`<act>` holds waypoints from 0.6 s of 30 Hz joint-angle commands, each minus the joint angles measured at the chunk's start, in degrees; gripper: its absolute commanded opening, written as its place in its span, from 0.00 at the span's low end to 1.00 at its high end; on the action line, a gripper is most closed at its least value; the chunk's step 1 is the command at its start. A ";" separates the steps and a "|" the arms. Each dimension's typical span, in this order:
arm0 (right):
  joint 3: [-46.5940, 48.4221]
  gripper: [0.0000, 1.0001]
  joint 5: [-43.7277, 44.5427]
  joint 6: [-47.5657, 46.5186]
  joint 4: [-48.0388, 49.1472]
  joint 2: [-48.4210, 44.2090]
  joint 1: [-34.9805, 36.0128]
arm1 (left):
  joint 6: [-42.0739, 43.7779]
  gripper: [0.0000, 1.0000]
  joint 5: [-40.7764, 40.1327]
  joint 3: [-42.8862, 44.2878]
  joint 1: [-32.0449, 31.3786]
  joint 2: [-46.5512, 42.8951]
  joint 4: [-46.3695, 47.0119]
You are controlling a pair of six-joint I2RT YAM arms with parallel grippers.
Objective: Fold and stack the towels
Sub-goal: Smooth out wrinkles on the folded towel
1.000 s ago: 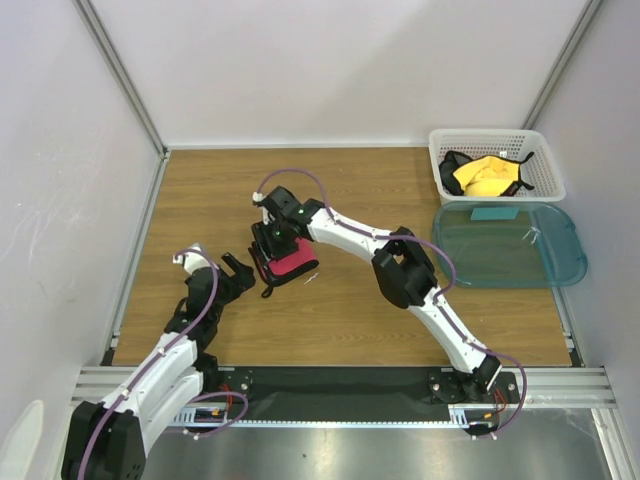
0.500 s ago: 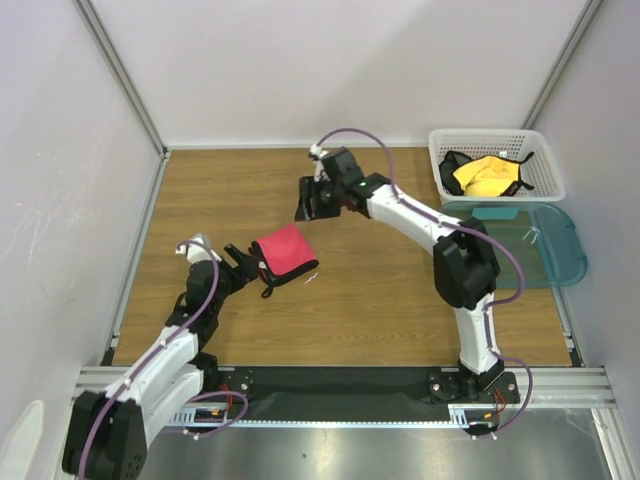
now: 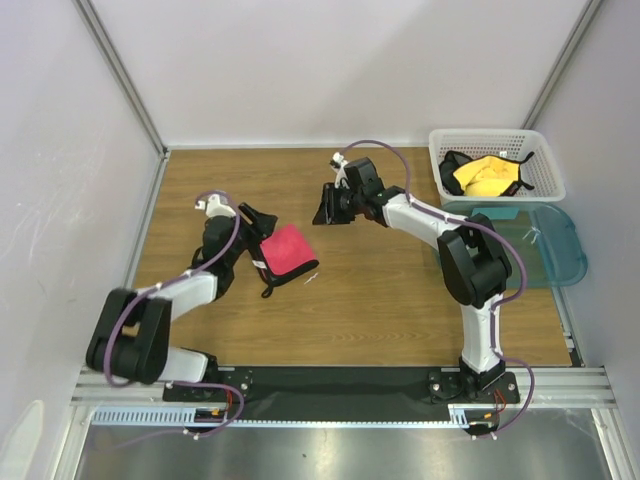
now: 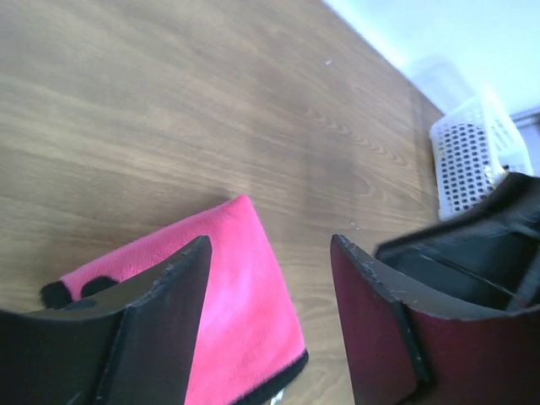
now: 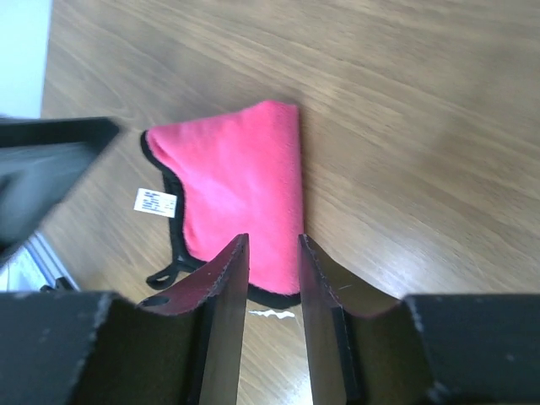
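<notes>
At the left of the bench (image 3: 200,190) we see the left fingers (image 3: 256,222) spread wide, with nothing between them. They sit at the far left corner of the pink towel (image 3: 288,252). In the left wrist view one corner of the towel shows in the gap and one finger overlaps the cloth. We cannot tell whether they touch it.

The towel lies folded and flat near the middle of the bench, its black edging and loop toward the arms' bases and a small white label just beside it.

To its right and farther back, the right fingers (image 3: 326,206) hang clear of the towel. Only a narrow gap is left between them and they hold nothing. In the right wrist view the towel lies beyond their tips, apart from them.

At the far right stands the white basket (image 3: 441,165) with a yellow cloth (image 3: 482,177) and a black cloth (image 3: 456,160) in it. Just in front of it is the teal tray (image 3: 560,262).

A second ago the right fingers were down on the towel. Half a second ago they had lifted off toward the back, and now they are farther right. The left fingers have swung from the towel's near left side up to its far left corner. The towel has not shifted in the last half second.
</notes>
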 commanded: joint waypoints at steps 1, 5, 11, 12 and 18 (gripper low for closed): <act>-0.69 0.35 -1.84 0.71 4.98 -0.32 0.10 | -4.56 0.64 1.49 2.65 0.49 6.72 5.36; -1.48 0.34 -2.19 0.71 5.60 -0.67 -0.08 | -7.56 0.63 0.97 0.90 0.40 11.57 8.43; -2.89 0.33 -3.51 2.12 8.76 0.29 0.62 | -7.56 0.62 0.70 -0.60 2.16 17.37 10.81; -2.89 0.34 -3.43 1.94 9.11 0.47 0.97 | -7.39 0.62 1.05 -0.60 2.77 18.08 11.07; -2.72 0.35 -0.79 0.63 10.08 2.40 4.84 | -4.05 0.65 4.39 0.27 4.97 20.28 11.60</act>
